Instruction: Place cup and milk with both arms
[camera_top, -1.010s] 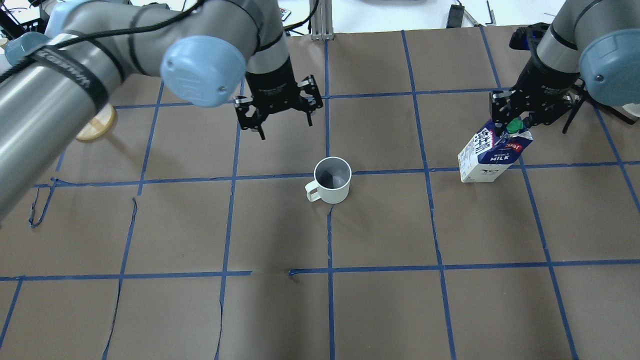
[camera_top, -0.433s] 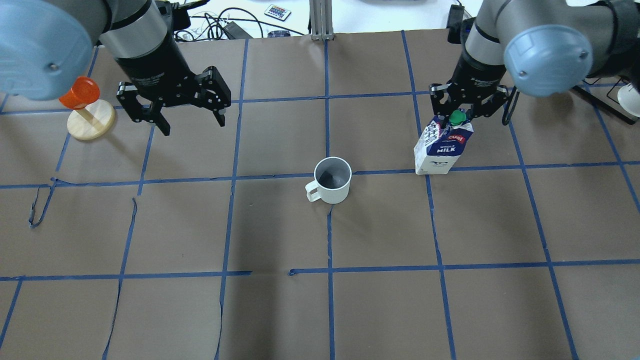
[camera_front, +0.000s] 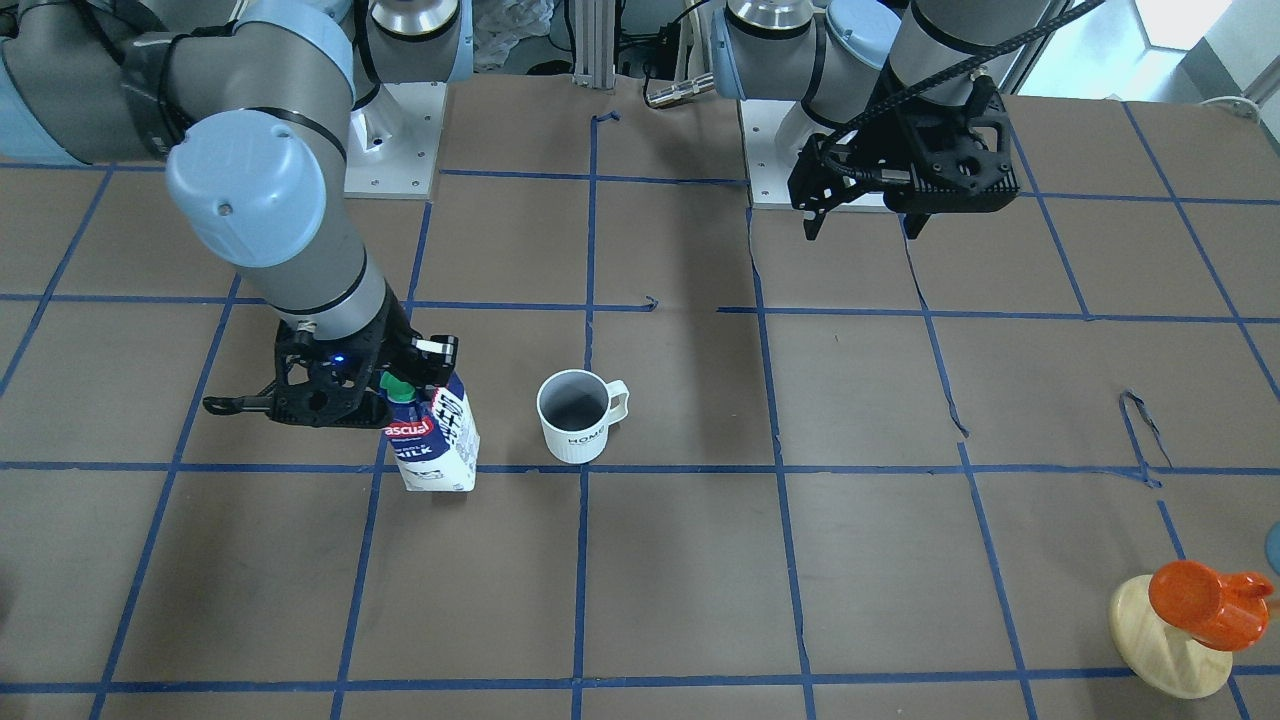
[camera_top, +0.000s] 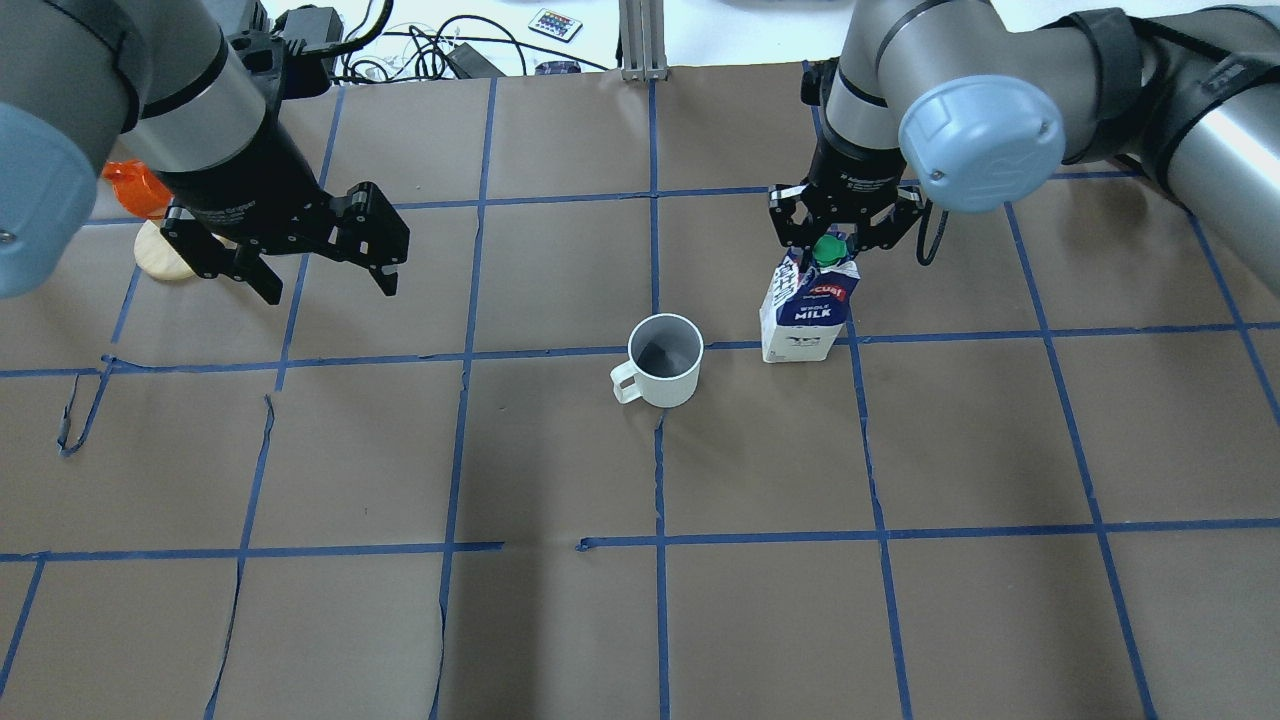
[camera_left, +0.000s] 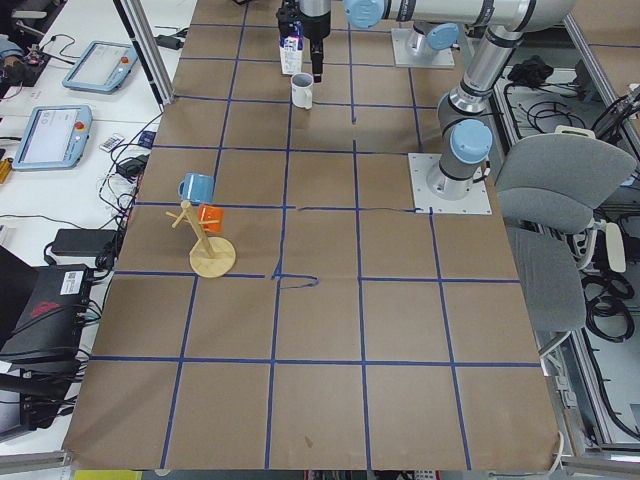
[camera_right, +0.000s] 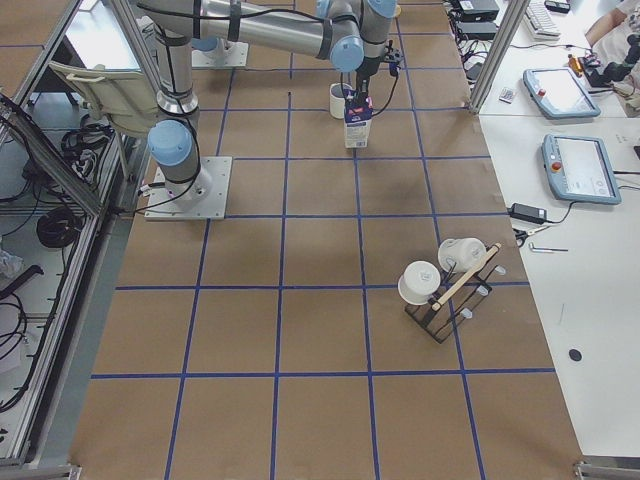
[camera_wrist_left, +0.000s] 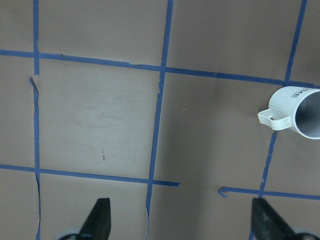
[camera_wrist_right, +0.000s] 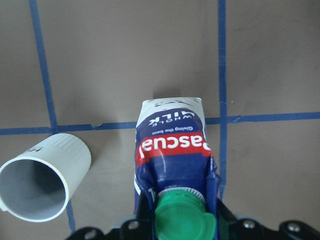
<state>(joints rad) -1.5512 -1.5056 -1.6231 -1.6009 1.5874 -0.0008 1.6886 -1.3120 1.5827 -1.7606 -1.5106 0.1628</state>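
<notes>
The white ribbed cup (camera_top: 665, 360) stands upright near the table's middle, handle toward the left arm's side; it also shows in the front view (camera_front: 575, 415) and both wrist views (camera_wrist_left: 300, 112) (camera_wrist_right: 42, 185). The blue and white milk carton (camera_top: 805, 315) is upright just to the right of the cup, apart from it, and also shows in the front view (camera_front: 435, 445) and the right wrist view (camera_wrist_right: 172, 140). My right gripper (camera_top: 830, 245) is shut on its gabled top by the green cap. I cannot tell if its base touches the table. My left gripper (camera_top: 330, 290) is open and empty, raised far left of the cup.
An orange cup on a wooden disc stand (camera_front: 1200, 605) is at the far left side, behind my left gripper (camera_top: 135, 190). A rack with white cups (camera_right: 440, 285) stands far off on the right end. Blue tape lines cross the brown table cover (camera_top: 660, 600).
My right gripper has carried the milk carton left, from the right side to beside the cup. My left gripper has swung left, away from the cup, still open.
</notes>
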